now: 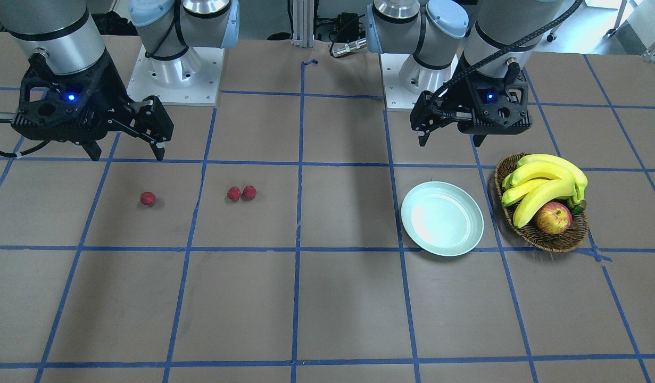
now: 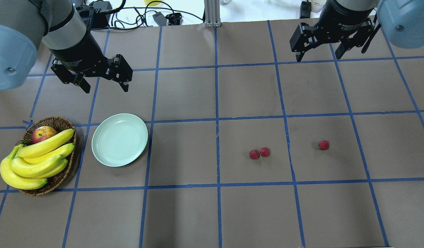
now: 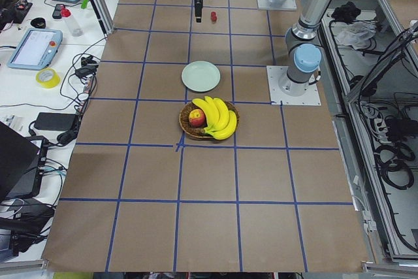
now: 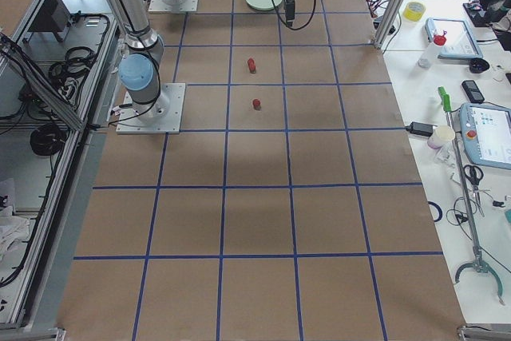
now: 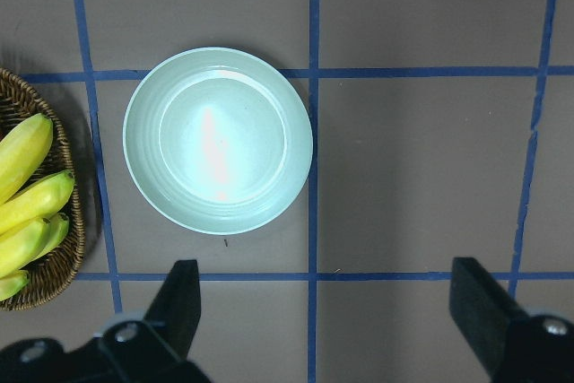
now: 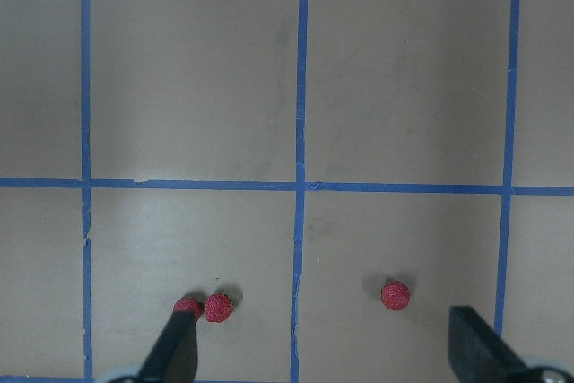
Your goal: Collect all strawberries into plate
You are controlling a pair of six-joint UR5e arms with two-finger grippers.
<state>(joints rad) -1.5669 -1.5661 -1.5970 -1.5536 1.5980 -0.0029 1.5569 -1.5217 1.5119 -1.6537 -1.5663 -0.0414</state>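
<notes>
Both arms hang above the table at the top of the overhead view. Left gripper (image 2: 105, 88): jaws spread wide, nothing held. Right gripper (image 2: 317, 57): jaws likewise wide, nothing held. Plate (image 2: 119, 139) sits left of centre, bare, just beside the wicker basket (image 2: 57, 120) with bananas (image 2: 39, 155) and an apple (image 2: 43, 133). All three berries lie on the table, well apart from the plate: a pair of strawberries (image 2: 259, 153) right of centre that look to be touching, and a lone strawberry (image 2: 323, 145) further right. No berry collected yet. Risks as judged: closing on one of the pair likely knocks its neighbour away or pinches both badly. The berries are small and roundish, so an off-centre squeeze could squirt one out sideways and set it rolling. The carry across to the plate is long, and a weak hold may drop the berry midway. A release from height onto the glossy, shallow plate may bounce a berry over the rim. A release too far left lands in the basket.
</notes>
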